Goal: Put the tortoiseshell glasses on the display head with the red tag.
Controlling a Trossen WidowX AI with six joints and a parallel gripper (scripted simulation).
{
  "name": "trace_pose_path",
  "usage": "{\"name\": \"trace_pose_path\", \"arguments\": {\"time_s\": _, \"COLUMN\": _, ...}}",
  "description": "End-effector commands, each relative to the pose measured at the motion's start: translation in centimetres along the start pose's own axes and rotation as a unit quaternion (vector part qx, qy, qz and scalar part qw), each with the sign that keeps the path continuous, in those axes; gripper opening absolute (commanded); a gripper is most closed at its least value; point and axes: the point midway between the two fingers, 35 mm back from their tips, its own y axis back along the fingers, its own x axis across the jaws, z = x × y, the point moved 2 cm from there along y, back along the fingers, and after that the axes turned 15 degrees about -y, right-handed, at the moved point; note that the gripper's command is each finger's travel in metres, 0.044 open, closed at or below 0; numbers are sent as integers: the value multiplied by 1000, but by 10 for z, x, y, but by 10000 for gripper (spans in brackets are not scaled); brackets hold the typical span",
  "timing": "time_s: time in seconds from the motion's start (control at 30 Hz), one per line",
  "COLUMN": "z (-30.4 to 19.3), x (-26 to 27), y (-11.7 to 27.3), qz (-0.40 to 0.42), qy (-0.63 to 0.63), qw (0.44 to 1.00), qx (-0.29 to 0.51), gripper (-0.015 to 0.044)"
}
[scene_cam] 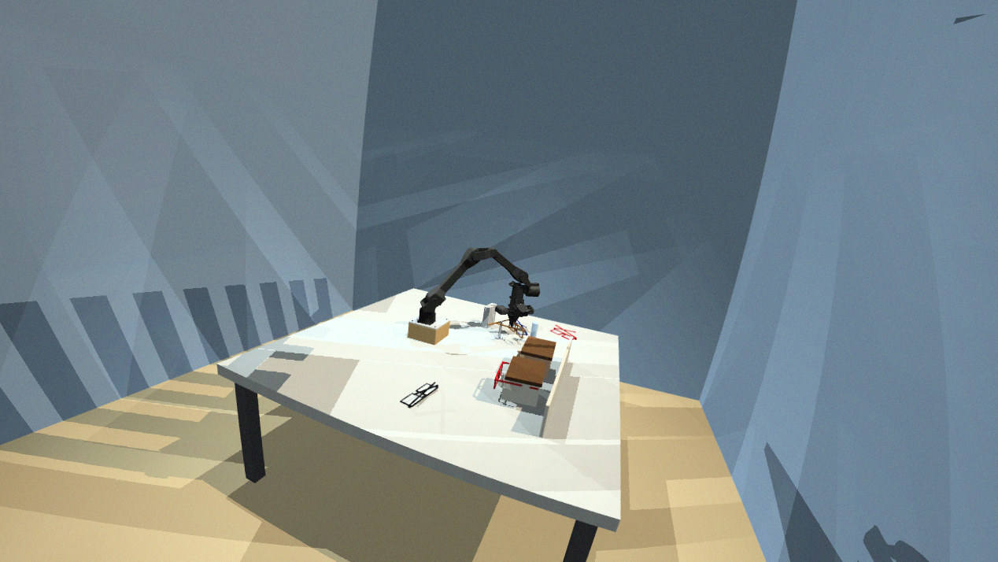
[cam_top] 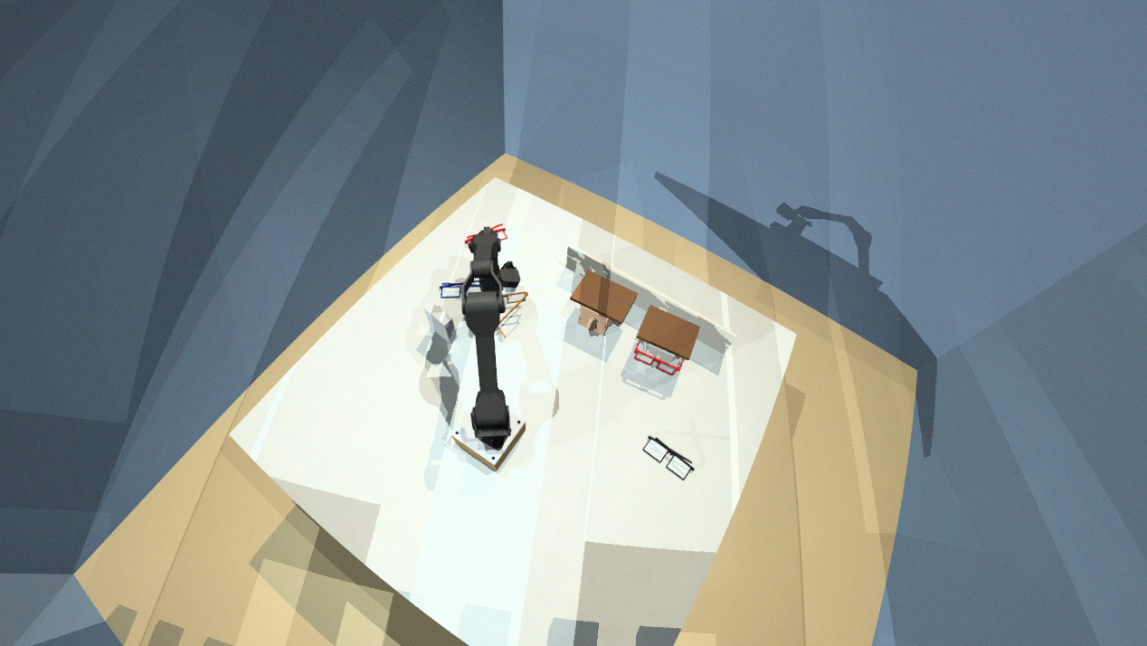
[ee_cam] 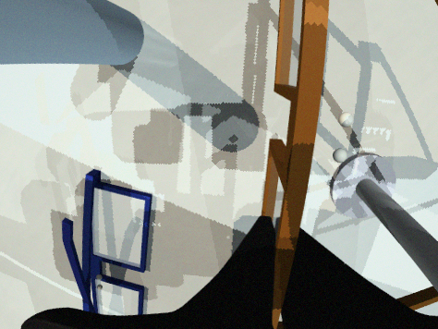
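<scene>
Tortoiseshell glasses with angular rims (cam_top: 525, 294) (scene_cam: 497, 323) (ee_cam: 307, 115) hang clamped in the black claw (scene_cam: 513, 323) (ee_cam: 271, 227), the unoccupied brown-topped display head (cam_top: 603, 298) (scene_cam: 539, 348) lying toward the desk's (cam_top: 626, 497) (scene_cam: 474, 432) (ee_cam: 28, 286) upper-right edge from above.

blue glasses (cam_top: 450, 290) (ee_cam: 88, 240) near a cylinder (scene_cam: 534, 328) (ee_cam: 69, 32).

White table (cam_top: 626, 497) (scene_cam: 314, 349) with folded black glasses (cam_top: 668, 458) (scene_cam: 419, 394).

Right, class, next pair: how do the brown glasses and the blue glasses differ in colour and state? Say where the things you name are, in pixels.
The brown glasses (cam_top: 515, 298) (ee_cam: 307, 115) are orange-brown, while the blue glasses (cam_top: 450, 290) (ee_cam: 89, 231) are deep blue. The brown glasses are gripped between the gripper's fingers; the blue glasses are outside its grip, down on the table. Both have thin, angular frames.
</scene>
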Motion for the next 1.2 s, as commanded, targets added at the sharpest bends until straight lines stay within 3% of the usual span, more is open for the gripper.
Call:
{"name": "trace_pose_path", "arguments": {"time_s": 0.0, "z": 2, "x": 5, "y": 3, "qz": 5, "qy": 2, "qw": 1000, "qx": 1, "gripper": 0}}
{"name": "trace_pose_path", "arguments": {"time_s": 1.17, "z": 20, "x": 15, "y": 3, "qz": 6, "qy": 2, "qw": 1000, "qx": 0, "gripper": 0}}
